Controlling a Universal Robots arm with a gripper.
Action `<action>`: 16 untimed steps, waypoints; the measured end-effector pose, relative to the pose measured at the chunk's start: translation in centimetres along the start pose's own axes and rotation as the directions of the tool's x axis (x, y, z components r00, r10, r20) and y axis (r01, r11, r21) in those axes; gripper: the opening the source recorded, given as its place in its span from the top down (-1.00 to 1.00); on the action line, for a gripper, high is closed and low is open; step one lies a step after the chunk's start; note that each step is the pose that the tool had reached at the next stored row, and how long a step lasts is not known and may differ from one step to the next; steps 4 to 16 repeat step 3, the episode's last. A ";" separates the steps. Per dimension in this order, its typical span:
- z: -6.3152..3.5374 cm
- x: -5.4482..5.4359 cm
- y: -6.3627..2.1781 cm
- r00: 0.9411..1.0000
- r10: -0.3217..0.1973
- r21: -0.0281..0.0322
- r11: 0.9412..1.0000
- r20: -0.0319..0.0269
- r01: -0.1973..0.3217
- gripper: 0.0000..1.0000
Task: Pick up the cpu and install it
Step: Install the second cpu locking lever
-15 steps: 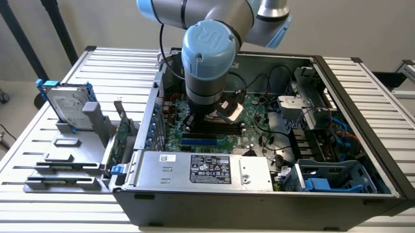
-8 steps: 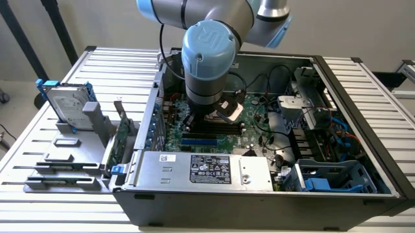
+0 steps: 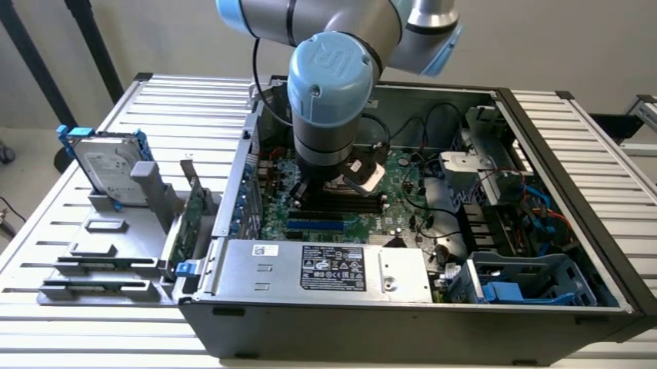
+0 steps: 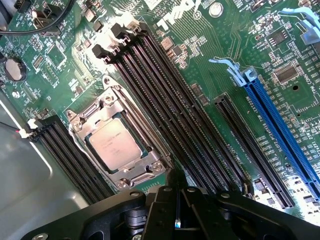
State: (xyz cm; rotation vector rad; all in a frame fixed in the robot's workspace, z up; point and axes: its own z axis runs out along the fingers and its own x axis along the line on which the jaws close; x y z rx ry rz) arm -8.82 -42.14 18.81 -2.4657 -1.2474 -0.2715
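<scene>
Tool (image 4: 177,220), black fingers together, hovers near flat silvery cpu (image 4: 116,144), seemingly seated in its socket.

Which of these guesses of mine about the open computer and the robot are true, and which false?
1. The cpu lies in its socket on the motherboard. True.
2. The tool holds the cpu in the air. False: its fingers are shut with nothing between them, and the cpu lies in the socket's metal frame.
3. The hard drive stands in a grey holder outside the case, at the exterior view's left. True.
4. The long blue slot has a card plugged into it. False: it stands empty.
5. The arm reaches down into the open case. True.
</scene>
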 end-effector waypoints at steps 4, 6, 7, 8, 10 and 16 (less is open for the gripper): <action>0.00 0.0 0.00 1.000 0.000 0.000 1.000 0.000 0.000 0.79; 0.00 0.0 0.00 1.000 0.000 0.000 1.000 0.000 0.000 0.79; 0.00 0.0 0.00 1.000 0.000 0.000 1.000 0.000 0.000 0.79; 0.00 0.0 0.00 1.000 0.000 0.000 1.000 0.000 0.000 0.79; 0.00 0.0 0.00 1.000 0.000 0.000 1.000 0.000 0.000 0.79; 0.00 0.0 0.00 1.000 0.000 0.000 1.000 0.000 0.000 0.79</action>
